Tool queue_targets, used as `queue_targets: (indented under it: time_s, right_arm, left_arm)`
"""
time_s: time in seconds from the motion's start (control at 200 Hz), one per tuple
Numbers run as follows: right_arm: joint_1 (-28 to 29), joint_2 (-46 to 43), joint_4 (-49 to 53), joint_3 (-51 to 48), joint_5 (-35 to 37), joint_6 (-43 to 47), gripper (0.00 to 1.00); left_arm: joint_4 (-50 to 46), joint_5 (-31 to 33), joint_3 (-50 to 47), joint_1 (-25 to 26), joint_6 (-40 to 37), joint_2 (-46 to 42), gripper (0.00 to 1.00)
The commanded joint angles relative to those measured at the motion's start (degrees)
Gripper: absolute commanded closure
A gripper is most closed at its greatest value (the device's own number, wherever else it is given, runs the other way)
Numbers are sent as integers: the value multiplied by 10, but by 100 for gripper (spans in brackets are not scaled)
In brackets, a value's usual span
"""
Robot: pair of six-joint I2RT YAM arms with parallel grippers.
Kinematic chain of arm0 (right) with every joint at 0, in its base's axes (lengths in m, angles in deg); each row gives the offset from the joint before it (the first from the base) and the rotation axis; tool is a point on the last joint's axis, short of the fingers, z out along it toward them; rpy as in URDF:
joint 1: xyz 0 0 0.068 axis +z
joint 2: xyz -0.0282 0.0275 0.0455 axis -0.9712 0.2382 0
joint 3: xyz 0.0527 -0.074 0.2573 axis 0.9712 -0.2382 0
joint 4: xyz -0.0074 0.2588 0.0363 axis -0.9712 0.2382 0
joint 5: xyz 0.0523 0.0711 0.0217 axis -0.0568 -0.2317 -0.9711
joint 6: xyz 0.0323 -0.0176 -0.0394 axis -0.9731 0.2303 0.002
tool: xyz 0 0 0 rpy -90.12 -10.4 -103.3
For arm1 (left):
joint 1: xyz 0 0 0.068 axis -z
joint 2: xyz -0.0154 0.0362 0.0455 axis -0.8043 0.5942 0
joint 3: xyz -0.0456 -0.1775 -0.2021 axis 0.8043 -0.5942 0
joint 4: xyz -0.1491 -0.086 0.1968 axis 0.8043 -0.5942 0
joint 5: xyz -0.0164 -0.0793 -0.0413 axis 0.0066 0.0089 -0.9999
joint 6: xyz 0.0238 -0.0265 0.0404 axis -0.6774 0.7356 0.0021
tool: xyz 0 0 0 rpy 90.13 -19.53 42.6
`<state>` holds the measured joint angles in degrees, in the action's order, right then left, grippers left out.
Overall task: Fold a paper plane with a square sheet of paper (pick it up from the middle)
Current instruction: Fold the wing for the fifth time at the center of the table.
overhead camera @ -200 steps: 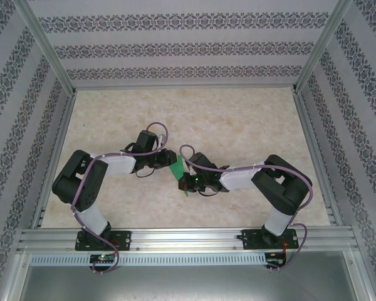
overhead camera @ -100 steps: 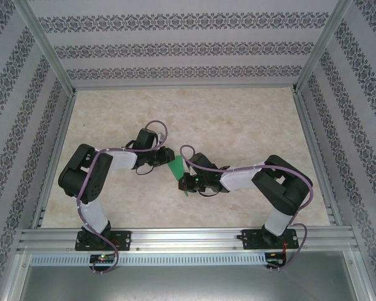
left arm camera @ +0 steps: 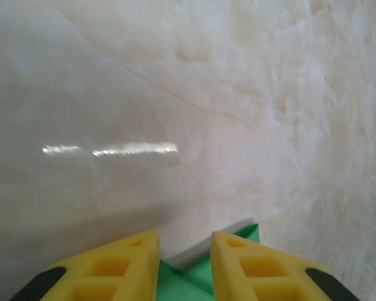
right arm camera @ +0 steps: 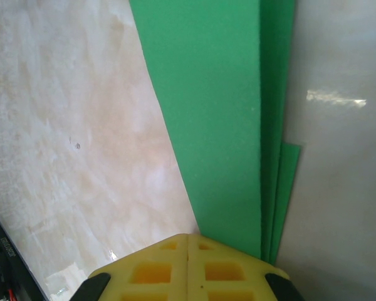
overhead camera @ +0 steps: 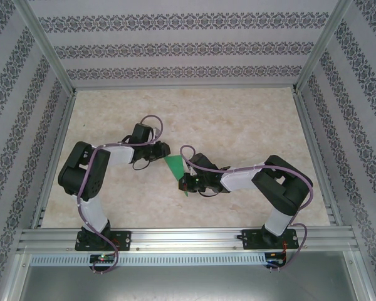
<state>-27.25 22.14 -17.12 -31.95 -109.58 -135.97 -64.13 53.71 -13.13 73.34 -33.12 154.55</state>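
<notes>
Left hand (overhead camera: 164, 152) shifted back, slightly open; right hand (overhead camera: 183, 180) clamps paper plane (overhead camera: 173, 166), axis slanting far-left.

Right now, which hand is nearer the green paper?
Right. The right hand is shut on the green paper; the left hand has its fingers parted around the paper's far corner, contact unclear.

narrow folded green paper plane (overhead camera: 174, 167)

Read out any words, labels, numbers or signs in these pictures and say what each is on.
None can be read.
The green paper is plain.
The left claw and right claw bear no marks.
The wall pattern is ornament, not lettering.
Small boards at the arm bases: too small to read.
</notes>
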Motion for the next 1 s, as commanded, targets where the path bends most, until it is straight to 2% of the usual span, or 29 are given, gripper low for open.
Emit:
queue_targets:
  time_s: [0.0,0.235,0.405,0.485,0.629,0.774,0.909,0.994]
  right_arm:
    - [4,37,77,-27,22,8,100]
    - [2,42,72,-20,23,7,100]
    - [2,51,65,-17,20,5,100]
    - [2,54,60,-16,17,3,100]
    - [2,51,56,-17,20,1,100]
    - [1,48,55,-15,21,0,100]
    - [1,49,50,-15,21,-4,100]
    - [1,46,47,-16,20,-6,100]
  left_arm:
    - [-27,7,20,-11,-24,-14,71]
    - [12,-43,-9,-6,25,-83,70]
    - [27,-51,-35,37,38,-118,70]
    - [33,-66,-39,55,46,-104,72]
    - [118,-99,-78,67,101,-68,72]
    - [125,-106,-82,85,103,-39,73]
    - [125,-95,-85,93,101,-20,73]
    - [111,-66,-89,93,101,-7,74]
